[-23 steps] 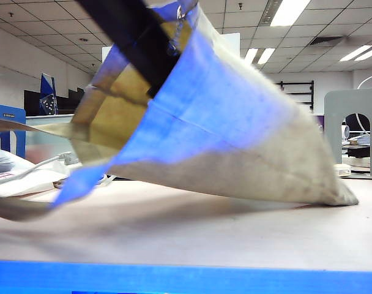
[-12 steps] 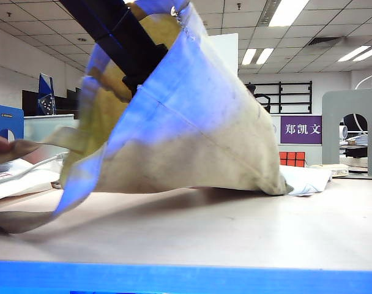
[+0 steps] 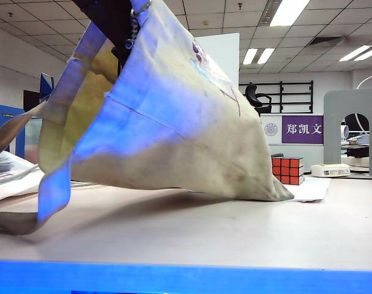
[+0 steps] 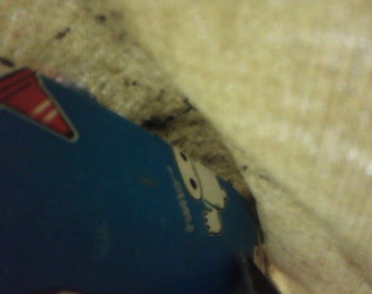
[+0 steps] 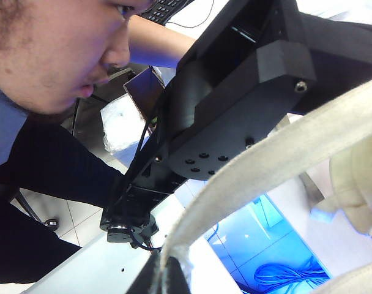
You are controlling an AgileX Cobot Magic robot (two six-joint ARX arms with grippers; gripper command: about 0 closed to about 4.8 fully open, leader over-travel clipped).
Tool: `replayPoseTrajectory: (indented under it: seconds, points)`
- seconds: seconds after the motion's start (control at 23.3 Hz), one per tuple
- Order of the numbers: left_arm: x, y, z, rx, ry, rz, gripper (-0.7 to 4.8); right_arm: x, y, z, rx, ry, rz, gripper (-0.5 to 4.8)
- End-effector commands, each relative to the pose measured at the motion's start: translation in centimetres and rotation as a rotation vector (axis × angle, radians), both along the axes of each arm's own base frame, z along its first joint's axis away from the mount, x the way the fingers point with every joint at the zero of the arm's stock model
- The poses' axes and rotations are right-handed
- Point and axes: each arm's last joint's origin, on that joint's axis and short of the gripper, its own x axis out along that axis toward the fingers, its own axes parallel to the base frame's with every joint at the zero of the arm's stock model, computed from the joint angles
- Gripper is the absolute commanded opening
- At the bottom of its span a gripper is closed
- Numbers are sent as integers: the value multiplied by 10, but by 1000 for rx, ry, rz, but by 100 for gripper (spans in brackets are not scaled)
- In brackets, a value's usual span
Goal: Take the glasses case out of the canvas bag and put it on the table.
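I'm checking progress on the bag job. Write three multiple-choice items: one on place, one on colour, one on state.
1. Where is the glasses case?
A. On the table
B. Inside the canvas bag
C. On the Rubik's cube

2. What colour are the Rubik's cube's visible faces?
A. Red
B. Green
C. White

3. How is the canvas bag placed?
A. Flat on the table
B. Mouth lifted, far corner on the table
C. Wholly airborne

Key: 1 B, the left wrist view shows the case against cloth. 2 A, the Rubik's cube shows red. 3 B, the right gripper, jaws shut, pinches the strap; a corner rests on the table.
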Motion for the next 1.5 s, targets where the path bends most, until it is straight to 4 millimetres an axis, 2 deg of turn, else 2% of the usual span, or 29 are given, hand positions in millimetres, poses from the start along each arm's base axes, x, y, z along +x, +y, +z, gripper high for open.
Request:
replayPoseTrajectory:
  seconds: [0.04, 0.3, 0.43, 0.52, 0.56, 0.69, 0.73, 0.77, 0.9, 0.99, 1.2, 1.5]
  points:
    - [2, 3, 3, 7, -25, -8, 52, 0, -1, 4, 26, -5, 1, -2]
    - [9, 26, -2, 126, 17, 83, 52, -1, -1, 4, 26, -5, 1, -2]
    - [6, 25, -7, 94, 106, 54, 51, -1, -1, 4, 26, -5, 1, -2]
    - [4, 23, -17, 94, 151, 47, 21, -1, -1, 4, 26, -5, 1, -2]
    - [1, 25, -13, 215, 71, 15, 22, 0, -1, 4, 26, -5, 1, -2]
    - [-9, 27, 2, 297, 38, -13, 23, -1, -1, 4, 26, -5, 1, -2]
    - [-12, 31, 3, 393, 21, 9, 25, -1, -1, 4, 26, -5, 1, -2]
    - [-7, 44, 4, 400, 49, 57, 25, 0, 0, 3, 22, -4, 1, -2]
    - [9, 61, -2, 206, 101, 117, 25, 0, 0, 3, 22, -4, 1, -2]
    - [10, 62, -10, 209, 51, 87, 25, 0, 1, 2, 20, -4, 1, -2]
    - [9, 62, 26, 139, -62, 100, 25, 0, 1, 2, 20, -4, 2, -2]
    - [10, 60, 31, 119, -85, 95, 25, 0, 1, 2, 20, -4, 1, -2]
